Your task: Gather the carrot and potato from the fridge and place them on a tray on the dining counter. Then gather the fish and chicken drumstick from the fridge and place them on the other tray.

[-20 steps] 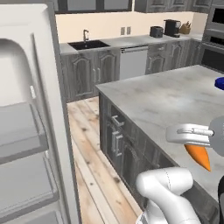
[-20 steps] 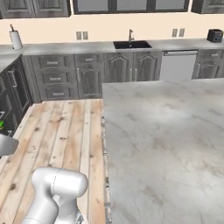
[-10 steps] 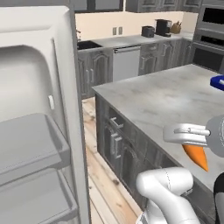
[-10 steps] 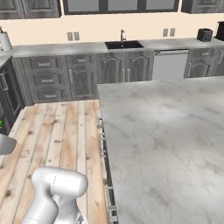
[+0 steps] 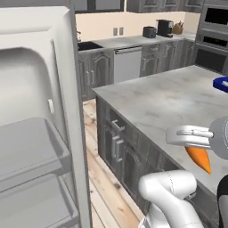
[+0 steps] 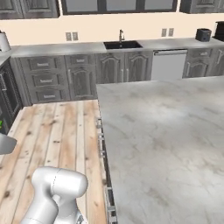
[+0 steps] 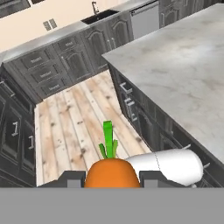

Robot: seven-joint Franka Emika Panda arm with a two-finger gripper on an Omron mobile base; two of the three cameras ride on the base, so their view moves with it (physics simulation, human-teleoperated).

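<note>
My gripper (image 7: pixel 112 180) is shut on an orange carrot (image 7: pixel 112 171), whose green top points away from the hand over the wooden floor. In the left base view the gripper (image 5: pixel 196 149) hangs at the right, above the near edge of the grey marble dining counter (image 5: pixel 178 98), with the carrot (image 5: pixel 199 159) pointing tip down. A blue flat thing (image 5: pixel 221 83), cut off by the frame edge, lies on the counter's far right. The open fridge door (image 5: pixel 35 133) stands at the left. Potato, fish and chicken drumstick are out of view.
The counter (image 6: pixel 166 131) has dark drawers (image 7: pixel 131 107) along its side. A wooden floor (image 6: pixel 57 127) runs between it and the back cabinets with a sink (image 6: pixel 121 43) and a dishwasher (image 6: pixel 168 63). A toaster (image 5: pixel 149 31) stands on the back counter.
The whole picture has shifted as the base drives: the fridge door has grown larger in the left base view. The carrot stays held in the gripper.
</note>
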